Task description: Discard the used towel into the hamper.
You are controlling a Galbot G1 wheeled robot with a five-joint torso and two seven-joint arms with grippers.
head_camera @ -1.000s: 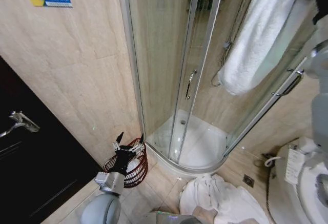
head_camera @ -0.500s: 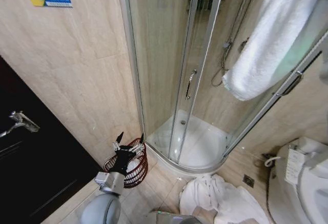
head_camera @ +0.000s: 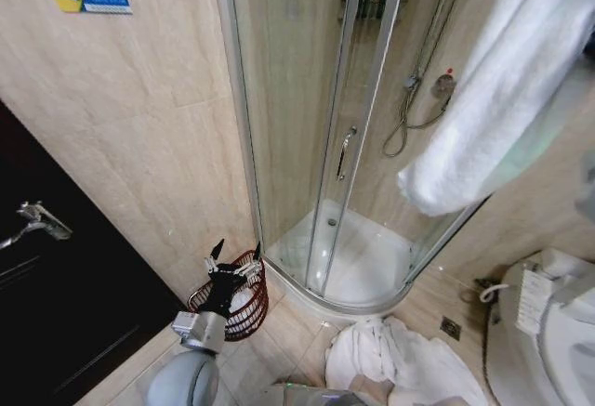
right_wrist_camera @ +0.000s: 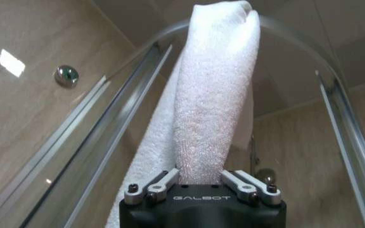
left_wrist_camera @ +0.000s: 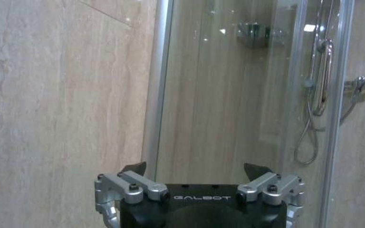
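Note:
The used towel [head_camera: 483, 99], white and thick, hangs in the air at the upper right of the head view, in front of the shower glass. In the right wrist view my right gripper [right_wrist_camera: 200, 179] is shut on the towel [right_wrist_camera: 214, 95], which drapes away from the fingers. The hamper [head_camera: 244, 315], a reddish-brown wire basket, stands on the floor by the shower's corner. My left gripper [head_camera: 238, 248] hovers just above the hamper's rim, open and holding nothing. In the left wrist view, the left gripper [left_wrist_camera: 195, 168] faces the shower glass.
A curved glass shower enclosure [head_camera: 325, 146] fills the middle. A heap of white towels [head_camera: 400, 360] lies on the floor before it, beside a floor drain [head_camera: 451, 329]. A toilet [head_camera: 548, 341] stands at the right; a dark door with a handle [head_camera: 37, 222] is at the left.
The held towel has swung lower and further into the picture; its bottom end now hangs nearer the shower tray. The right arm's grey shape has mostly left the right edge. The left arm has not moved.

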